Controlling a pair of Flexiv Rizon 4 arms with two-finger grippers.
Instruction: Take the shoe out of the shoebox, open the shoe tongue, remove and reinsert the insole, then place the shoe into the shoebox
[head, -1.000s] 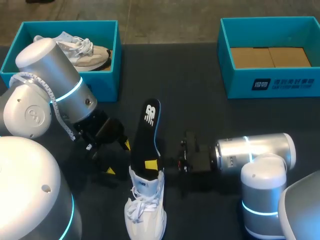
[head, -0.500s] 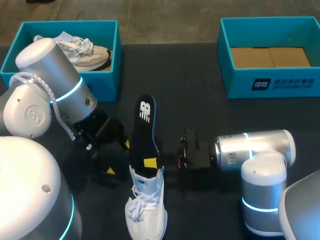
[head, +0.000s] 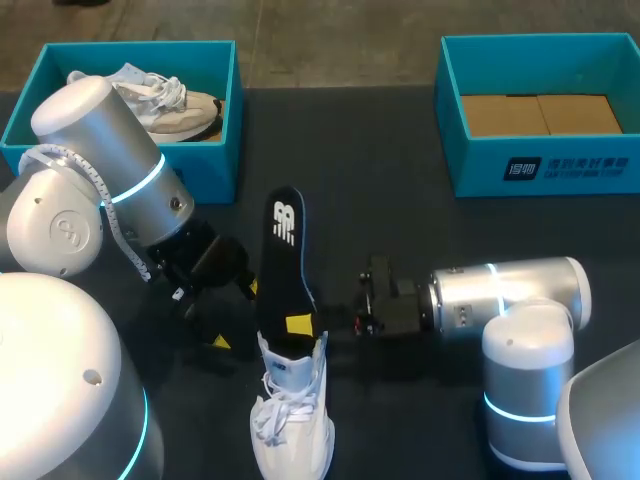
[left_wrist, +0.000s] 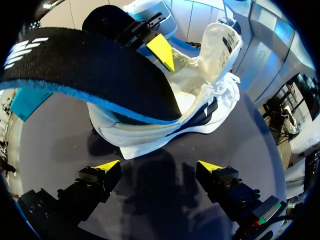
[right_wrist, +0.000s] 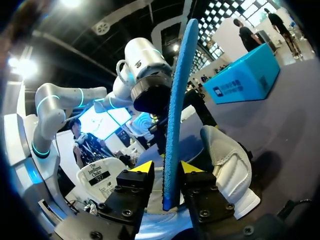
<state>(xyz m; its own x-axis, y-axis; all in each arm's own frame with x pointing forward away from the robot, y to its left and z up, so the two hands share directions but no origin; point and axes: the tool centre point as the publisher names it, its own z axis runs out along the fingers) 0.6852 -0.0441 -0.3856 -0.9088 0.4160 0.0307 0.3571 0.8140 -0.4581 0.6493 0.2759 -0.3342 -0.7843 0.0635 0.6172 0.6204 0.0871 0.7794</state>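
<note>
A white shoe (head: 291, 415) stands on the dark table near the front, toe toward me. A black insole (head: 283, 262) with a blue edge sticks up out of its heel opening, leaning toward the left. My right gripper (head: 312, 325) comes in level from the right at the heel. In the right wrist view the insole (right_wrist: 173, 125) stands between the right gripper's (right_wrist: 166, 168) slightly parted fingers, with a thin gap on one side. My left gripper (left_wrist: 159, 167) hangs wide open and empty, low beside the shoe (left_wrist: 210, 95), whose insole (left_wrist: 85, 70) juts out ahead of it.
A teal shoebox (head: 222, 150) at the back left holds another pale shoe (head: 165, 98). A second teal shoebox (head: 560, 168) at the back right shows only its cardboard floor. Bare dark table lies between the boxes.
The right gripper's fingers have spread off the insole and the arm has risen slightly. The insole's free end has tipped leftward. The left arm has not moved.
</note>
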